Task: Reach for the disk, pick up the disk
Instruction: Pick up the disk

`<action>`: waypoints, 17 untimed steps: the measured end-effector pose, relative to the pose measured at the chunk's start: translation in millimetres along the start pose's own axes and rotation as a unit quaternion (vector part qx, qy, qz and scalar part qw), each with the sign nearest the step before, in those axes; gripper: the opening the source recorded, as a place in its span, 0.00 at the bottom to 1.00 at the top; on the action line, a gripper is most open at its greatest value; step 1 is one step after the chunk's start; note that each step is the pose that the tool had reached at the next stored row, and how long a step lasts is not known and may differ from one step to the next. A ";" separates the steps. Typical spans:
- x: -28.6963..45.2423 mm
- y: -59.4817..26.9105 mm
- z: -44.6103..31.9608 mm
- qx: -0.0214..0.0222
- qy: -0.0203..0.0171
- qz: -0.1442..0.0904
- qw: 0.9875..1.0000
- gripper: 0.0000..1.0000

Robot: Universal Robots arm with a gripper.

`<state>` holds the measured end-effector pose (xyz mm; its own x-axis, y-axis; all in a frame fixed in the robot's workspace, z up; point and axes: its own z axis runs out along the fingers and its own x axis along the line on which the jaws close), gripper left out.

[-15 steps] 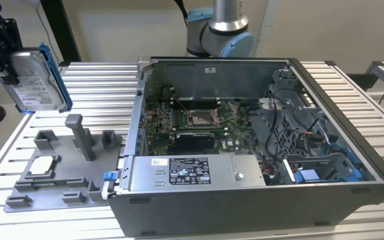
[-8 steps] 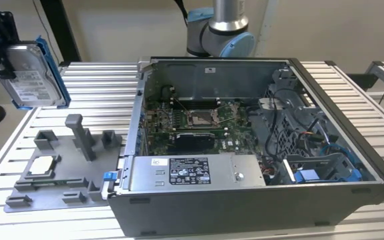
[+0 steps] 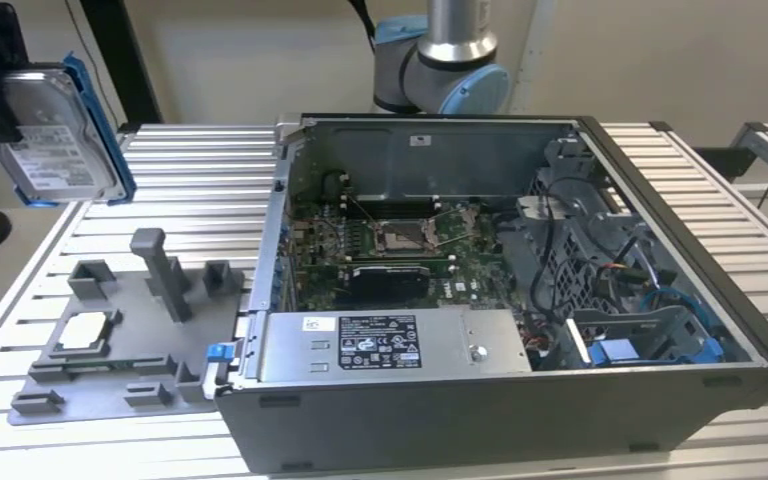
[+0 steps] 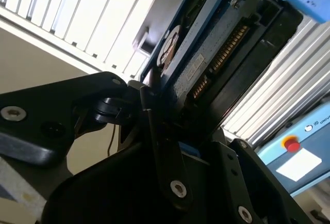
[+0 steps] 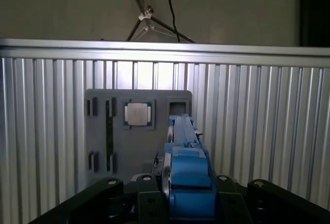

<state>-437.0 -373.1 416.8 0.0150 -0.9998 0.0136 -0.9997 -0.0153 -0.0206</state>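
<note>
With claw [image 5: 188,195] clamped on the disk [image 3: 53,138], holds it on edge high over the table [image 3: 197,160] at the exterior view's left, long axis running straight out from the claw toward the grey fixture [image 3: 91,378] below, well apart from the case [image 3: 491,420].

Silver-grey disk [image 3: 53,140] with white label [image 3: 57,152], blue bracket [image 3: 101,120]; grey fixture [image 3: 97,392]; ribbed silver table [image 3: 718,190].

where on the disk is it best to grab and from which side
Pinch it across its thin side, a finger on each broad flat face, coming in over one edge. The gripper holds the disk just so: it hangs upright, its blue bracket edge-on between the jaws. The flat faces likely give a surer hold than the narrow bracket rails.
</note>
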 end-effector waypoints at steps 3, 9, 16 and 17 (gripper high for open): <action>0.1 -0.1 -6.3 0.000 0.000 0.000 1.000 0.00; 0.3 -0.4 -19.3 0.000 0.000 0.000 1.000 0.00; 0.5 -0.7 -36.6 0.000 0.000 0.000 1.000 0.00; 0.6 -0.8 -39.2 0.000 0.000 0.000 1.000 0.00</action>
<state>-437.0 -373.1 456.0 0.0155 -0.9998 0.0136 -0.9997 -0.0158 -0.0206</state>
